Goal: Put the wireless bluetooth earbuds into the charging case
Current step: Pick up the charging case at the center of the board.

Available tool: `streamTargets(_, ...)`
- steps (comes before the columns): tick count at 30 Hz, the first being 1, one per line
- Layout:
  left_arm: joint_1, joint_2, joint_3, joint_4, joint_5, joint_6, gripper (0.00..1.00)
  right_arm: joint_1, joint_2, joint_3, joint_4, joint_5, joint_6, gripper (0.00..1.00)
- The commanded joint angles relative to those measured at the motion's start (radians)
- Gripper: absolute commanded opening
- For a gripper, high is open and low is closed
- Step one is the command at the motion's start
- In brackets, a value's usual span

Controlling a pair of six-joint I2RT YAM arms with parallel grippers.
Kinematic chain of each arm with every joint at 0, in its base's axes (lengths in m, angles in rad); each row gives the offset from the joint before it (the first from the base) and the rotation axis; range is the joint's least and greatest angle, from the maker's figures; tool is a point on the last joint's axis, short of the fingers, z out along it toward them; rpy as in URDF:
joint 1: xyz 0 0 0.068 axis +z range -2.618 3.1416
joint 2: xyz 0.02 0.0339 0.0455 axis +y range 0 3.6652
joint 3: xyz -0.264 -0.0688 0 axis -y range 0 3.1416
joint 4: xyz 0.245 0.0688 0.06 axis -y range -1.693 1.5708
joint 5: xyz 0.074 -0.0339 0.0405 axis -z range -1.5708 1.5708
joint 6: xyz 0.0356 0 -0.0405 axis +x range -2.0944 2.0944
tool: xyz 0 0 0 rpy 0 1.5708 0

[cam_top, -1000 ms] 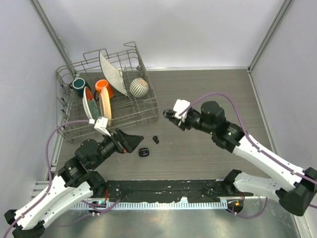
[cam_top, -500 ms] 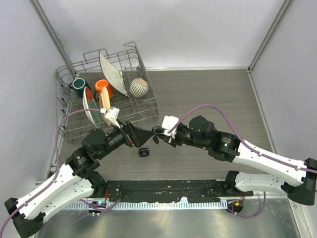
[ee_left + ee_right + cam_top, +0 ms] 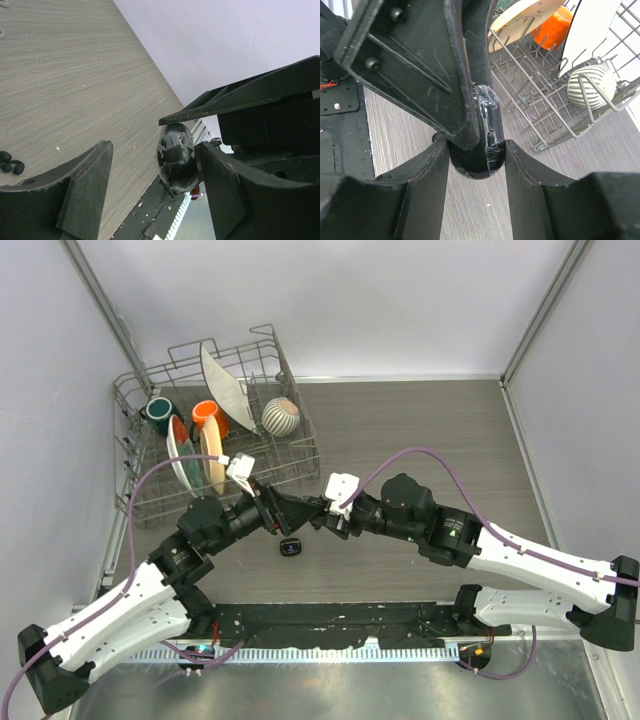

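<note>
1. Grey wood-grain table [image 3: 430, 440] fills the floor of a pale-walled booth; at its near edge both arms rise from a black base plate [image 3: 330, 625] and lean in toward the middle.
2. Nearest of the loose things, a small black case [image 3: 290, 547] lies alone on the table, just in front of the two tools; neither touches it.
3. Just beyond it the tools meet tip to tip; the right tool [image 3: 476, 145] is clamped on the charging case [image 3: 489, 131], one finger on each side, holding it clear of the table.
4. The left tool [image 3: 152, 150] reaches in from the opposite side, jaws apart and astride that same case; one finger is at or almost at it, the other shows a clear gap, so it grips nothing yet.
5. The case's long axis stands crosswise to the left tool's closing line; closing would likely pinch it across its short width, which suggests a hand-over or a two-tool hold.
6. The wireless bluetooth earbuds [image 3: 11, 162] lie huddled on the table, below and to one side of the left tool; the overhead view hides them under the tools, so which arm is nearer cannot be told.
7. Farthest back, a wire dish rack [image 3: 296, 445] holds plates and cups, well apart from the work.
</note>
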Motion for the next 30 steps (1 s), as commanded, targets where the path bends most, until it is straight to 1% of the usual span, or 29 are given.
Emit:
streamTargets(1,0.004,0.018,0.001,0.118,0.037,-0.014,0.71,0.014,-0.018,0.006,0.061,-0.027,0.021,0.01)
streamTargets(2,0.002,0.022,0.003,0.121,0.039,-0.016,0.65,0.014,-0.020,0.008,0.061,-0.025,0.021,0.01)
streamTargets(4,0.002,0.027,0.003,0.126,0.042,-0.017,0.58,0.017,-0.023,0.005,0.060,-0.022,0.021,0.01)
streamTargets(5,0.002,0.030,0.003,0.127,0.040,-0.019,0.49,0.017,-0.023,0.003,0.060,-0.023,0.018,0.01)
streamTargets(6,0.002,0.030,0.004,0.128,0.053,-0.019,0.45,0.019,-0.026,0.003,0.061,-0.020,0.020,0.01)
streamTargets(7,0.002,0.038,0.004,0.128,0.057,-0.019,0.36,0.019,-0.027,0.002,0.063,-0.017,0.020,0.01)
streamTargets(9,0.002,0.042,0.004,0.129,0.072,-0.020,0.21,0.019,-0.030,-0.001,0.072,-0.014,0.020,0.01)
streamTargets(10,0.002,0.047,0.004,0.132,0.086,-0.019,0.08,0.020,-0.033,-0.006,0.075,-0.008,0.018,0.01)
streamTargets(11,0.002,0.049,0.006,0.132,0.092,-0.019,0.01,0.020,-0.035,-0.009,0.079,-0.007,0.020,0.02)
streamTargets(12,0.004,0.050,0.004,0.132,0.097,-0.013,0.00,0.020,-0.038,-0.009,0.093,-0.004,0.020,0.03)
streamTargets(15,0.002,0.044,-0.009,0.155,0.112,0.004,0.00,0.020,-0.047,-0.024,0.141,0.030,0.055,0.29)
streamTargets(16,0.002,0.038,-0.015,0.163,0.114,0.010,0.00,0.020,-0.053,-0.027,0.150,0.036,0.067,0.36)
streamTargets(18,0.002,0.007,-0.035,0.175,0.099,0.018,0.00,0.020,-0.064,-0.041,0.210,0.044,0.095,0.52)
streamTargets(20,0.002,-0.035,-0.061,0.187,0.073,0.038,0.00,0.020,-0.073,-0.052,0.251,0.044,0.134,0.58)
streamTargets(21,0.002,-0.051,-0.069,0.192,0.063,0.046,0.00,0.020,-0.078,-0.061,0.265,0.044,0.148,0.64)
streamTargets(23,0.004,-0.100,-0.092,0.193,0.028,0.066,0.00,0.020,-0.092,-0.070,0.290,0.044,0.184,0.73)
streamTargets(24,0.004,-0.114,-0.101,0.192,0.016,0.073,0.00,0.020,-0.096,-0.075,0.294,0.085,0.196,0.80)
streamTargets(26,0.002,-0.151,-0.124,0.187,-0.028,0.098,0.00,0.020,-0.115,-0.080,0.311,0.107,0.243,0.81)
streamTargets(28,0.002,-0.206,-0.150,0.187,-0.061,0.116,0.00,0.020,-0.127,-0.075,0.313,0.171,0.291,0.85)
streamTargets(30,0.004,-0.264,-0.172,0.209,-0.099,0.144,0.00,0.019,-0.135,-0.048,0.293,0.232,0.410,0.90)
